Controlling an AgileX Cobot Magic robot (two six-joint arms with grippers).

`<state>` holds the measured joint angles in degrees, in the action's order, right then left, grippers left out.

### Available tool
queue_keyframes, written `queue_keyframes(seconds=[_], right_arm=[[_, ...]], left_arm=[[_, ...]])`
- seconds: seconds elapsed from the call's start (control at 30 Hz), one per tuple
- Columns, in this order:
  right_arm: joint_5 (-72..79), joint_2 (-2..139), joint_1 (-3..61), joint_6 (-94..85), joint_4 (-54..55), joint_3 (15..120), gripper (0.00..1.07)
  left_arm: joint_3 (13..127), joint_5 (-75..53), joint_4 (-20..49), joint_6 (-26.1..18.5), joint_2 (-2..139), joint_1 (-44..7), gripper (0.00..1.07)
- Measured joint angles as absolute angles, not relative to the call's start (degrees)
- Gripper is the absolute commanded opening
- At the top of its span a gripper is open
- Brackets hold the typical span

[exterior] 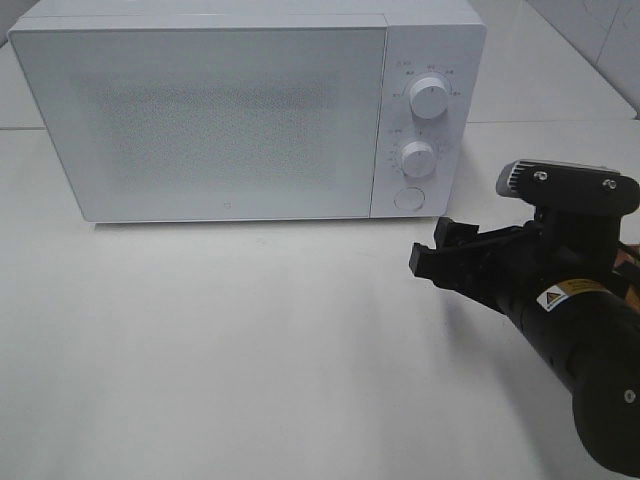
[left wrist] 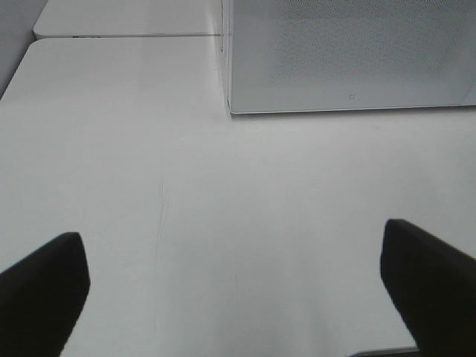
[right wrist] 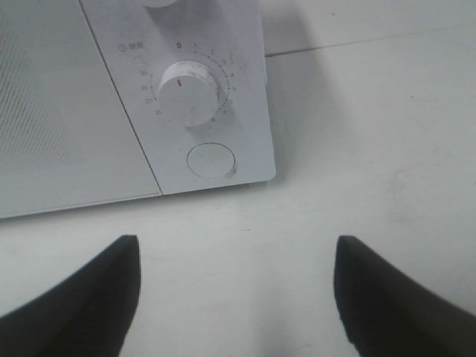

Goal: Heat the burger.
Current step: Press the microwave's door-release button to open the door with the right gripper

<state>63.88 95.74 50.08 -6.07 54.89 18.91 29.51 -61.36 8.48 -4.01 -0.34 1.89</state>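
Nearest, the right gripper hangs low over the white table, black fingers spread with nothing between them, facing the microwave's controls. The left gripper, seen only from its own wrist, is likewise wide apart and empty above the tabletop. Beyond stands the white microwave, door shut, a round button under its lower dial; the burger shows in no view, so its place and heading cannot be told, and pale wall tiles fill the far right corner.
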Motion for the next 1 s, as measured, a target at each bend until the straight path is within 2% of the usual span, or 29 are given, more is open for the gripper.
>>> queue_keyframes(seconds=[0.07,0.1,0.17,0.2,0.23,0.3,0.33,0.4,0.43,0.47,0.5,0.57,0.7,1.0], right_arm=[[63.03,95.74,50.08,1.6,54.89,18.91,0.6],[63.03,95.74,50.08,1.6,54.89,18.91,0.6],[61.99,95.74,50.08,10.83,54.95,18.91,0.52],[61.99,95.74,50.08,10.83,54.95,18.91,0.52],[61.08,95.8,50.08,17.82,55.0,18.91,0.45],[60.33,95.86,50.08,24.35,55.0,18.91,0.41],[59.82,95.86,50.08,28.07,55.0,18.91,0.34],[58.73,95.86,50.08,34.84,55.0,18.91,0.31],[58.04,95.86,50.08,38.5,54.95,18.91,0.22],[58.04,95.86,50.08,38.5,54.95,18.91,0.22],[56.72,95.86,50.08,45.26,54.95,18.91,0.17],[56.38,95.86,50.08,47.67,54.95,18.91,0.14],[55.23,95.86,50.08,57.41,54.89,18.91,0.01],[54.95,95.97,50.08,67.78,54.6,18.91,0.0]], left_arm=[[29.51,-61.36,8.48,-4.01,-0.34,1.89,1.0],[29.51,-61.36,8.48,-4.01,-0.34,1.89,1.0],[29.51,-61.36,8.48,-4.01,-0.34,1.89,1.0],[29.51,-61.36,8.48,-4.01,-0.34,1.89,1.0],[29.51,-61.36,8.48,-4.01,-0.34,1.89,1.0],[29.51,-61.36,8.48,-4.01,-0.34,1.89,1.0],[29.51,-61.36,8.48,-4.01,-0.34,1.89,1.0],[29.51,-61.36,8.48,-4.01,-0.34,1.89,1.0],[29.51,-61.36,8.48,-4.01,-0.34,1.89,1.0],[29.51,-61.36,8.48,-4.01,-0.34,1.89,1.0],[29.51,-61.36,8.48,-4.01,-0.34,1.89,1.0],[29.51,-61.36,8.48,-4.01,-0.34,1.89,1.0],[29.51,-61.36,8.48,-4.01,-0.34,1.89,1.0],[29.51,-61.36,8.48,-4.01,-0.34,1.89,1.0]])
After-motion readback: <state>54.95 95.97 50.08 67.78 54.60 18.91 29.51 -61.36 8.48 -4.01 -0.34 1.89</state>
